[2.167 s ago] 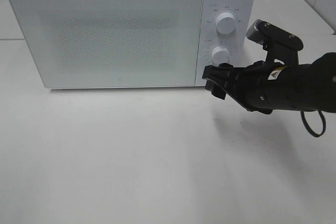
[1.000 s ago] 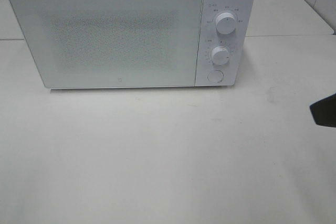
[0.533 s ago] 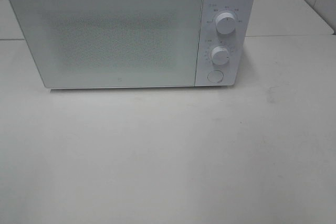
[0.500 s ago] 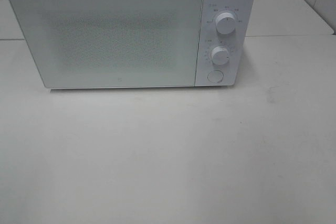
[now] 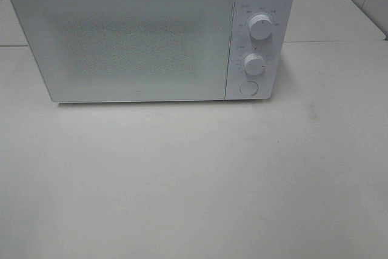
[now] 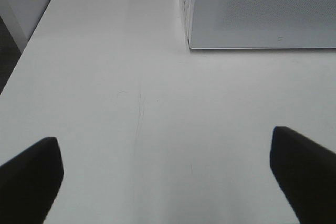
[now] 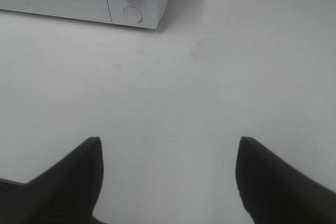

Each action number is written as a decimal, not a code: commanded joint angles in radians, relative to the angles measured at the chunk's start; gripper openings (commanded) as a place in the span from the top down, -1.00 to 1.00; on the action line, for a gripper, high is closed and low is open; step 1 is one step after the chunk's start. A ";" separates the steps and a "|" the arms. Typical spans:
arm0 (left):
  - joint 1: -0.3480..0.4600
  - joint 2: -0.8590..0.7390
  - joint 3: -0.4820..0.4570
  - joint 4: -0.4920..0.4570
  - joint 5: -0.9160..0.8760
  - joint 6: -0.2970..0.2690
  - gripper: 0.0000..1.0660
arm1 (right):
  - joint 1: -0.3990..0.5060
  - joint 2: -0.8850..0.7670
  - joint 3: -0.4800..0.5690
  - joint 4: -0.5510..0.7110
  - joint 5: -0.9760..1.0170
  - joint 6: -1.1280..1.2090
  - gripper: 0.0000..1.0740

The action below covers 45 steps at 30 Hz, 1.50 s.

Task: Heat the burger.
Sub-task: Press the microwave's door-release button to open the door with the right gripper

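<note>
From the high camera, a white microwave [image 5: 151, 34] stands at the back of the pale counter [image 5: 194, 180] with its frosted door [image 5: 121, 40] shut. On the panel to the door's right are an upper knob [image 5: 260, 27], a lower knob [image 5: 254, 63] and a round button [image 5: 247, 88] beneath them. Neither arm appears in this view; only the wrist cameras show them. The left wrist view has the left gripper [image 6: 164, 140] spread wide above bare counter, its dark fingers [image 6: 31, 177] at either edge of the picture and nothing between them. A faint scratch [image 6: 139, 114] runs along the surface ahead, and one lower corner of the door shows beyond. The right wrist view has the right gripper [image 7: 169, 141] parted too, over empty surface, facing the microwave's control end (the lower knob and button are visible, the upper knob is cut off). A small smudge [image 7: 195, 53] marks the counter between the gripper and the microwave. The burger shows in none of the three views, and the frosted door hides whatever is behind it, so I cannot tell where the burger is
</note>
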 commanded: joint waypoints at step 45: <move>0.002 -0.019 0.003 0.003 -0.013 -0.004 -0.88 | -0.045 0.335 -0.019 0.003 -0.477 -0.023 -0.27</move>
